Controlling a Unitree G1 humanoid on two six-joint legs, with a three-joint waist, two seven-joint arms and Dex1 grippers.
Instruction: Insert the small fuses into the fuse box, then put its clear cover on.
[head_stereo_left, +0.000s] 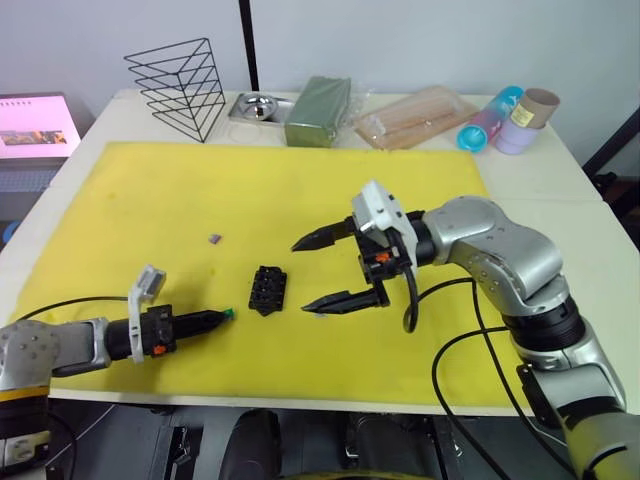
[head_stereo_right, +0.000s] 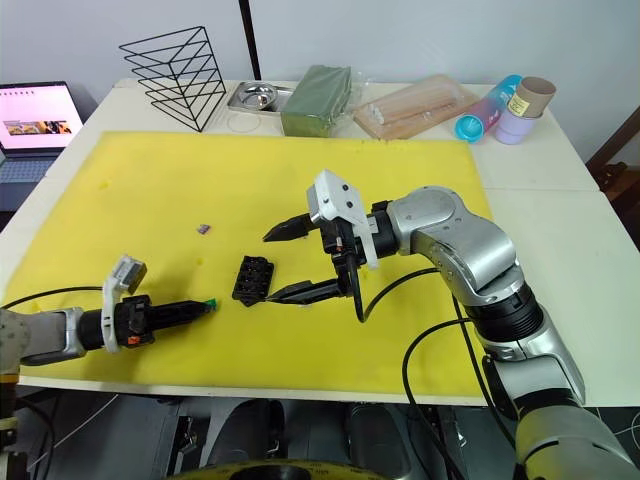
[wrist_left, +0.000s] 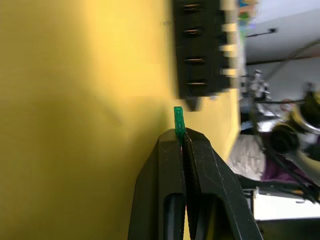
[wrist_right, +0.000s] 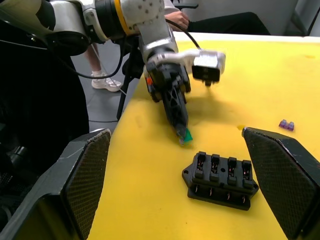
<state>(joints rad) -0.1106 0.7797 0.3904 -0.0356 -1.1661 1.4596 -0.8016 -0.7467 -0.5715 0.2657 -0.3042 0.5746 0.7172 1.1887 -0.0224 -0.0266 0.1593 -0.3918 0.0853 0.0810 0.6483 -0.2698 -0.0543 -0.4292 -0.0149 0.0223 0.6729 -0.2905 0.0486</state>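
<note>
At the left edge of the desk (head_stereo_left: 70, 160) a laptop (head_stereo_left: 35, 125) shows a pink screen, just off the yellow mat (head_stereo_left: 300, 190) that covers most of the surface. Low on the mat's left side, the left pincer (head_stereo_left: 222, 316) lies nearly flat, its two black fingers pressed together on the green fuse (head_stereo_left: 230, 314), which sticks out from their tips. The left wrist view shows this fuse pointing toward the fuse box (wrist_left: 200, 50) with a narrow strip of mat between them. Up and a little left of the box, the purple fuse (head_stereo_left: 214, 239) lies alone on the mat. Behind it, past the mat's far edge, stands a black wire rack (head_stereo_left: 180, 85).

The fuse box (head_stereo_left: 268, 290) sits near the middle of the mat, just right of the green fuse, its rows of slots facing up; in the right wrist view four slots in a row can be made out, and all are empty. Behind the mat a metal tray (head_stereo_left: 258, 105) and a dark-green block (head_stereo_left: 318, 110) lie side by side.

Right of the box, the right pincer (head_stereo_left: 318, 272) hovers with its fingers spread wide, one tip above the other, gripping nothing. Farther back on the right lie a clear packet of wooden sticks (head_stereo_left: 415, 118) and some coloured cups (head_stereo_left: 505, 120).
</note>
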